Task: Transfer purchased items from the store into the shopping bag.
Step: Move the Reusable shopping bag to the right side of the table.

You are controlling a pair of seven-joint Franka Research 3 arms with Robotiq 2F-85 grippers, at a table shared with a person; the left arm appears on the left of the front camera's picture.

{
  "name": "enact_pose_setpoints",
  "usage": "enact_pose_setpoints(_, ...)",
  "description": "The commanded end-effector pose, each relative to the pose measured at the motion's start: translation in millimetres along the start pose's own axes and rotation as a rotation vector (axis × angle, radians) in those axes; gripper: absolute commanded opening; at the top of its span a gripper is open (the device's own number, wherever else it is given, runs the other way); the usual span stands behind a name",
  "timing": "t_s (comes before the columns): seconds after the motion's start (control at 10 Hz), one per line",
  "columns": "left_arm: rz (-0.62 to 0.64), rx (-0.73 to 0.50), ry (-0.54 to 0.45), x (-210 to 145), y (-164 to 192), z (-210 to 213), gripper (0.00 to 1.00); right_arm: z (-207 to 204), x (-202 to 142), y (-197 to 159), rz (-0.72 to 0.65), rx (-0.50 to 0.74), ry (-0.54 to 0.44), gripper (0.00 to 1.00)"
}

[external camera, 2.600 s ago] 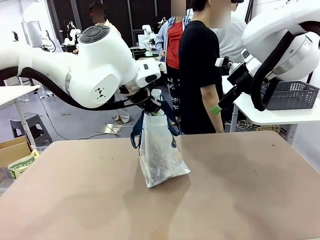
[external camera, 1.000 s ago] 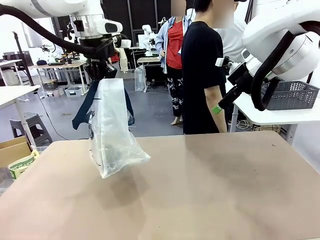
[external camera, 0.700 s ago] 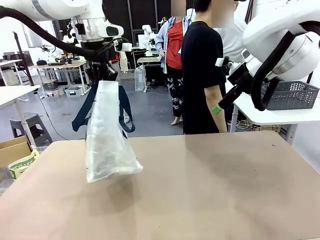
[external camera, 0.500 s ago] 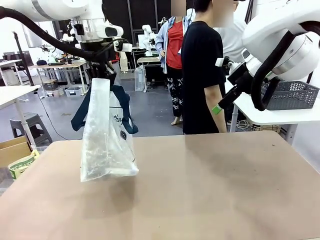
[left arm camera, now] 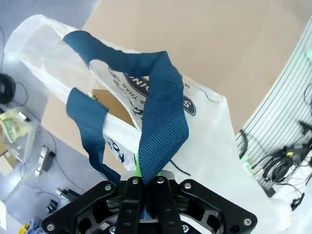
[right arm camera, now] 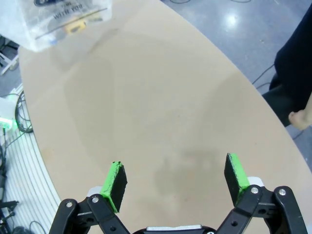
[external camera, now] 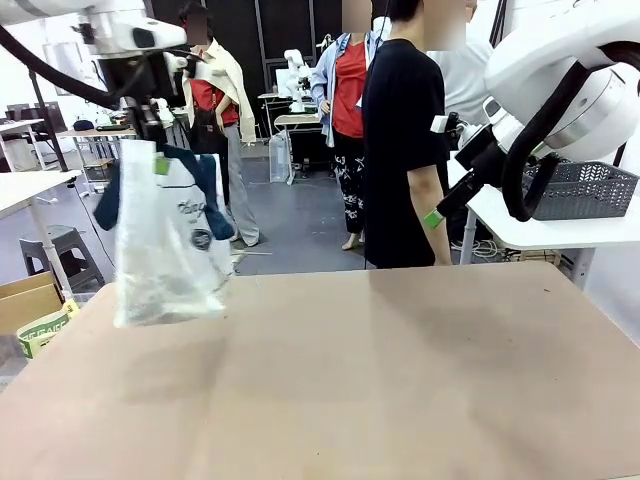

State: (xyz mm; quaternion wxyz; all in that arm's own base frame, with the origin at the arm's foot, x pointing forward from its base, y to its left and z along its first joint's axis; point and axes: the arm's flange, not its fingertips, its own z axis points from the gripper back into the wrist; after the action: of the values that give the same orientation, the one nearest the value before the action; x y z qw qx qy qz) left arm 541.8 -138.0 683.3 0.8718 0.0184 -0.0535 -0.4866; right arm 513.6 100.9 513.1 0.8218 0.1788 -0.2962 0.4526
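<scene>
We see the bag (external camera: 165, 245) hanging long axis upright straight below our left gripper (left arm camera: 145, 187), which pinches its blue strap (left arm camera: 163, 124), above the table's (external camera: 400, 380) left edge, while our right gripper (right arm camera: 175, 178), spread empty, hovers well apart.

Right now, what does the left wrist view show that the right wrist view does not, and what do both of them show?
Left wrist view alone: the left hand shut on a navy strap of the shopping bag, and the bag's oval logo with white print.

Right wrist view alone: the right hand open with nothing between its green pads, and a person's dark sleeve and hand at the far edge.

Both: the brown table and the clear plastic bag; in the right wrist view it is a corner with small colourful items inside.
</scene>
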Motion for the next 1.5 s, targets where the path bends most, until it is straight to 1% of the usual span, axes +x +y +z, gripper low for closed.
enact_pose_setpoints(0.0, -0.021, 0.007, -0.006, -24.7, 24.7, 10.8, 0.0, 1.5, 2.7, -0.8, -0.009, 0.008, 0.013, 1.0)
enact_pose_setpoints(0.2, -0.06, 0.033, -0.024, -52.0, 53.3, 0.5, 0.0, 1.5, 2.7, -0.8, -0.009, 0.008, 0.013, 1.0)
enact_pose_setpoints(0.3, -0.005, -0.006, -0.079, -59.5, 59.4, -3.2, 0.0, 1.5, 2.7, -0.8, -0.009, 0.008, 0.013, 1.0)
enact_pose_setpoints(0.4, -0.028, 0.014, 0.01, -50.6, 49.1, -3.0, 0.0, 1.5, 2.7, -0.8, -0.009, 0.008, 0.013, 1.0)
enact_pose_setpoints(0.6, -0.028, 0.014, 0.01, -50.6, 49.1, -3.0, 0.0, 1.5, 2.7, -0.8, -0.009, 0.008, 0.013, 1.0)
enact_pose_setpoints(0.7, -0.02, -0.001, 0.0, -56.6, 58.4, -12.3, 0.0, 1.5, 2.7, -0.8, -0.009, 0.008, 0.013, 1.0)
enact_pose_setpoints(0.8, 0.008, -0.003, -0.088, -62.7, 66.6, -19.1, 0.0, 1.5, 2.7, -0.8, -0.009, 0.008, 0.013, 1.0)
enact_pose_setpoints(1.2, 0.083, 0.103, -0.218, -86.3, 86.3, -37.5, 0.0, 1.5, 2.7, -0.8, -0.009, 0.008, 0.013, 1.0)
enact_pose_setpoints(1.3, 0.118, 0.113, -0.222, -92.2, 91.5, -45.5, 0.0, 1.5, 2.7, -0.8, -0.009, 0.008, 0.013, 1.0)
enact_pose_setpoints(1.4, 0.137, 0.094, -0.232, -97.3, 94.5, -55.7, 0.0, 1.5, 2.7, -0.8, -0.009, 0.008, 0.013, 1.0)
